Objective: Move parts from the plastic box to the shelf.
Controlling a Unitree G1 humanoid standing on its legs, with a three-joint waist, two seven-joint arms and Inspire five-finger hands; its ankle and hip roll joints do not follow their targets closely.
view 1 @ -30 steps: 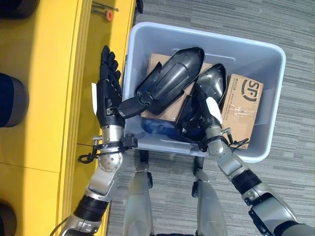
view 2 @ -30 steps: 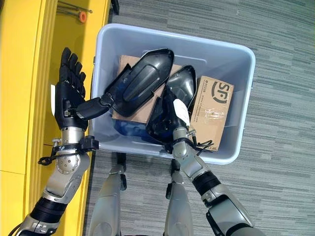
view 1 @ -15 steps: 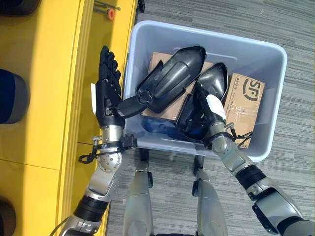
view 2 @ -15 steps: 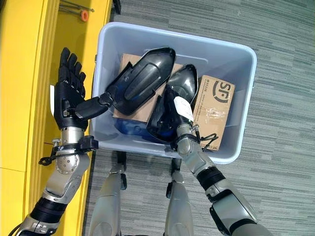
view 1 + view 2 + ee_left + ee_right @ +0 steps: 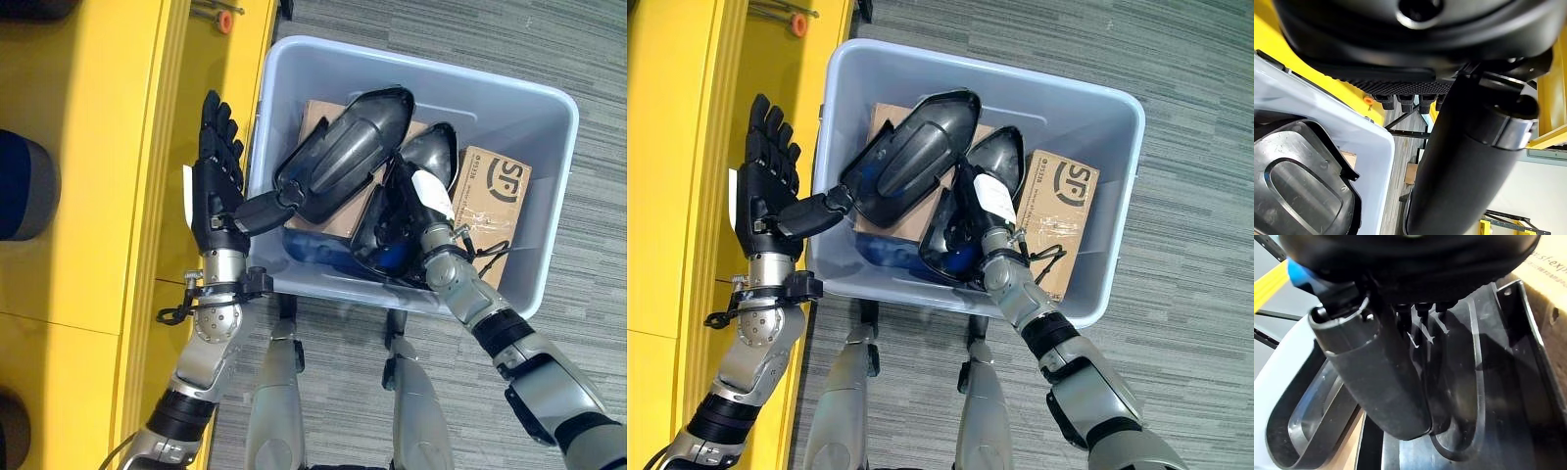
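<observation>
Parts (image 5: 343,157) lie in box (image 5: 549,176); right hand (image 5: 416,206) open over one, left hand (image 5: 217,181) flat-fingered over shelf (image 5: 118,196).

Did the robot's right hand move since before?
Yes. The right hand has slid further along the box, toward the cardboard carton, while the left hand stayed put.

Box (image 5: 549,186): pale blue plastic, smooth, faint sheen. Two parts (image 5: 343,157) (image 5: 407,211): black moulded plastic, glossy (ribbed inside). Cartons (image 5: 495,201): matt brown cardboard, taped. Shelf (image 5: 88,176): smooth yellow. Floor (image 5: 588,49): grey carpet, ribbed.
</observation>
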